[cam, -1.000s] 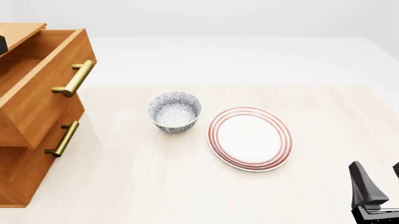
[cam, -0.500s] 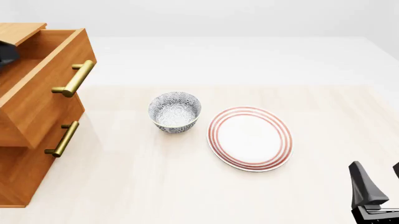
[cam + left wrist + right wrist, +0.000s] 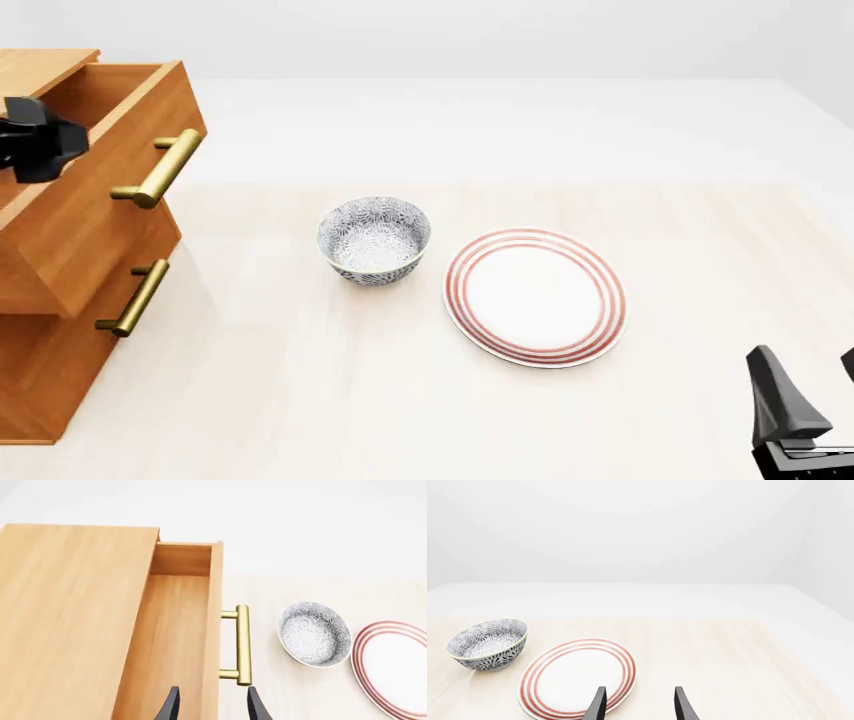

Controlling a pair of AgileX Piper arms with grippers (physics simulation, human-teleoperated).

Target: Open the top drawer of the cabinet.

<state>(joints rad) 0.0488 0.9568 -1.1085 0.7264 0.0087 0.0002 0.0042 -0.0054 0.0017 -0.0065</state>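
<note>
Front view, from the left: the orange-brown wooden cabinet (image 3: 54,340) of stacked drawers stands at the left edge of the pale wooden desk (image 3: 400,400). Its top drawer (image 3: 100,165) is pulled out past the one below, brass bar handle (image 3: 160,168) forward; the left wrist view shows its bare wooden inside holding nothing. The black left gripper (image 3: 38,140) hangs over the open drawer, its fingers (image 3: 257,706) parted with a narrow gap, gripping nothing. Near the middle sits a blue-and-white patterned bowl (image 3: 375,240), with nothing inside, just beside a white plate with red rings (image 3: 535,296), equally bare. At the lower right, the black right gripper (image 3: 639,707) hovers with fingers narrowly apart, holding nothing.
</note>
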